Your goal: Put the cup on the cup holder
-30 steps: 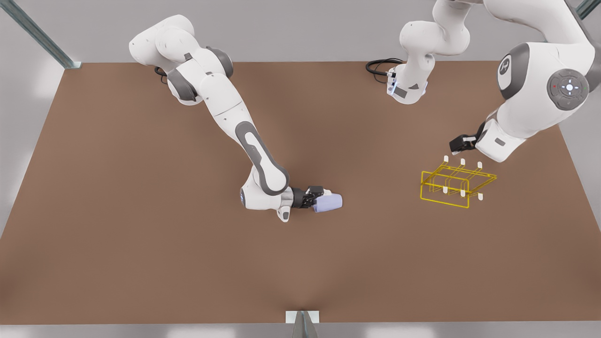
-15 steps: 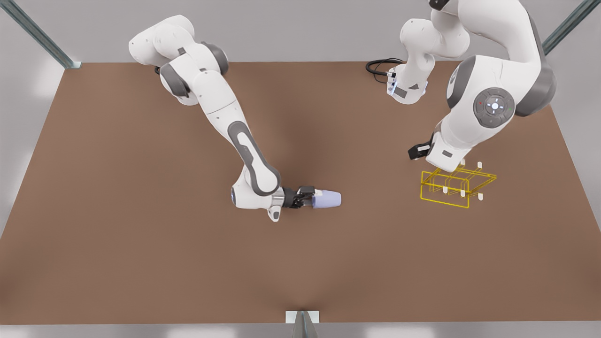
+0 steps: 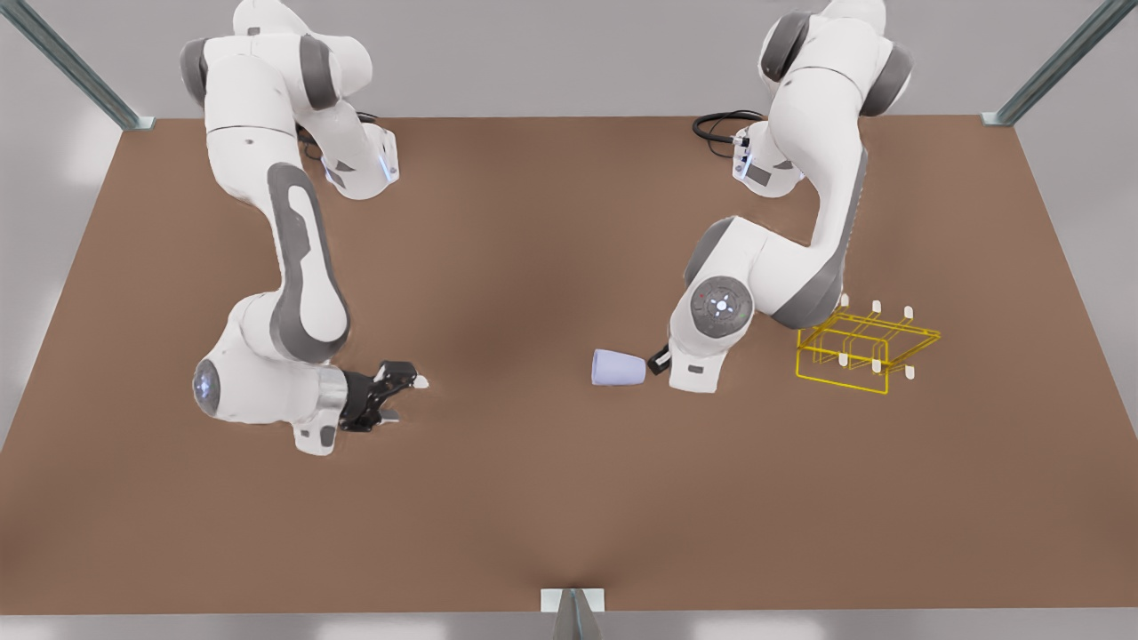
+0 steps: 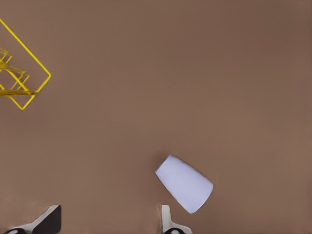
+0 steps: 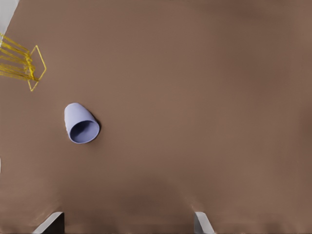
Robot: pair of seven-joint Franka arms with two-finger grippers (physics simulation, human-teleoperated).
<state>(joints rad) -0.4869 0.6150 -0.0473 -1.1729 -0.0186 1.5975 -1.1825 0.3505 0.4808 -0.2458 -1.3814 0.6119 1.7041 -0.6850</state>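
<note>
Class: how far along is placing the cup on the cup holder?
Done: nothing; the cup lies sideways on the table, apart from the cup holder. In hand: the open left gripper is near it, still higher up; the right gripper waits, open. Left: grasp, carry, place.

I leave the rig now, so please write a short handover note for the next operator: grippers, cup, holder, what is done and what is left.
Left gripper: open, still well above the table near the cup, which is not between its fingers.
Right gripper: open and holding nothing, well off toward the front view's left; this arm waits.
Cup: lies on its side on the table, mouth toward the right gripper, in neither gripper.
Holder: stands on the table at the front view's right, nothing on its pegs.
Done: nothing placed.
Left: grasp the cup, probably with the left gripper, carry it to the holder and set it on.
</note>
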